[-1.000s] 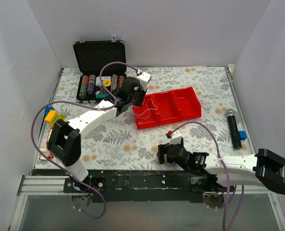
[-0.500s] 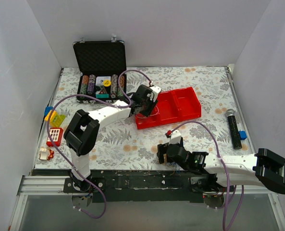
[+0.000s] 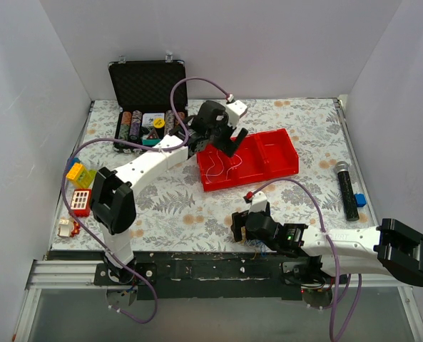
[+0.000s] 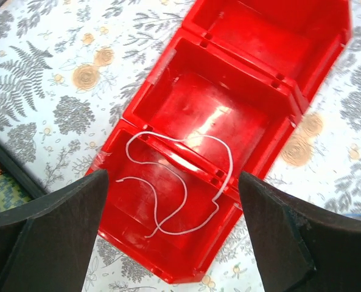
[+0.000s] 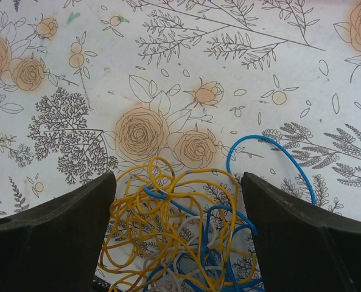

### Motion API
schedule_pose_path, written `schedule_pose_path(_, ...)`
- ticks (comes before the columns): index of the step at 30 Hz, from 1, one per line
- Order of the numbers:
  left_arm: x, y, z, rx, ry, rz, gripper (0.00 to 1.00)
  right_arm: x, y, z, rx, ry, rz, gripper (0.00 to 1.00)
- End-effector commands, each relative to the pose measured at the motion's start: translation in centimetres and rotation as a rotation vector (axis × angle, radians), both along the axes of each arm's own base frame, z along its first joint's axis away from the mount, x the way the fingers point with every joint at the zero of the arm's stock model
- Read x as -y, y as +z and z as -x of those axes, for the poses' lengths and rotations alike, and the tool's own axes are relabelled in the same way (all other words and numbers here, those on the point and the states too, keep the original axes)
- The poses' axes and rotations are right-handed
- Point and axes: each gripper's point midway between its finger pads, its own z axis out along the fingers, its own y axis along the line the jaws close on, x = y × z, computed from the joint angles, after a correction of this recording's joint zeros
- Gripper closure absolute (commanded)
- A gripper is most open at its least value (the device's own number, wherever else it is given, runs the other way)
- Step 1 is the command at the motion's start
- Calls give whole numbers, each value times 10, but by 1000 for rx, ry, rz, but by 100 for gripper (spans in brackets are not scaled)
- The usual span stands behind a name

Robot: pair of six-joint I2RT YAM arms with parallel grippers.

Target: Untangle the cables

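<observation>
A white cable (image 4: 184, 187) loops over a divider between two red tray (image 4: 156, 82) compartments.

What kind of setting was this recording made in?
Most likely a robot test booth: plain white walls box in a floral-covered table, the left arm and right arm are bolted to a base rail, and unrelated props lie about, like a poker chip case and a microphone.
</observation>
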Motion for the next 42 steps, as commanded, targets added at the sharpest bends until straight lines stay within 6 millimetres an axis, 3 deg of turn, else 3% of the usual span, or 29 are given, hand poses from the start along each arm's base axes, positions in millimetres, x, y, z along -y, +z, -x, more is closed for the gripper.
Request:
schedule_pose_path(1, -4, 9, 41, -60, -144, 22, 12, -13, 18, -5, 16, -13, -64, 8)
schedule_pose_path(5, -6, -44, 74, -181, -191, -14, 14, -13, 20, -5, 22, -10, -68, 8)
schedule_pose_path(8, 2, -61, 83, -235, -196, 13, 17, -11, 20, -6, 25, -13, -62, 8)
schedule_pose_path(20, 16, -69, 65, -177, -179, 39, 42, -9, 17, -3, 10, -21, -77, 11)
schedule_pose_path(30, 14, -97, 65, -185, -202, 14, 46, -9, 20, -2, 11, -19, -92, 12)
schedule_pose_path(39, 6, -96, 47, -202, -158, 69, 52, -8, 16, 2, -7, -13, -108, 14)
schedule_pose_path(42, 0, -91, 41, -242, -166, 129, 59, -9, 16, 2, -9, -11, -111, 15)
